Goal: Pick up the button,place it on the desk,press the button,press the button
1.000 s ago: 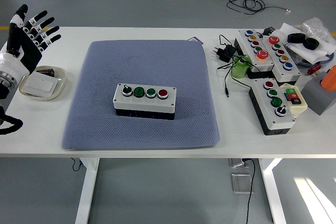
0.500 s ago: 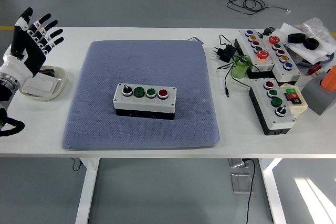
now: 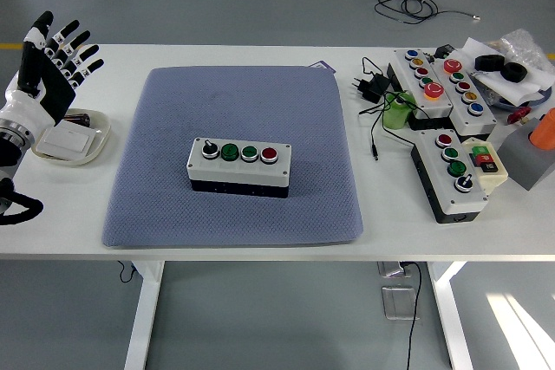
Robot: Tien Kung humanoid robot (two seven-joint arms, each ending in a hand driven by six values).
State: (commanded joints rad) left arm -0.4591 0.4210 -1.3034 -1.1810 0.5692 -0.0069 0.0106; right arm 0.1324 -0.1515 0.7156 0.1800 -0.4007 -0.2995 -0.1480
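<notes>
— Where was the button box point(image 3: 239, 166)?

— At the middle of the blue mat point(image 3: 173, 110) on the white table point(image 3: 260, 244), flat, its four knobs in a row: a black switch, two green, one red.

— And the left hand point(image 3: 50, 67)?

— Well out at ten o'clock from the box, raised over a small dish point(image 3: 95, 146) at the table's left edge, fingers point(image 3: 76, 41) spread wide, holding nothing. More button boxes point(image 3: 451, 175) lay at three o'clock, off the mat.
</notes>
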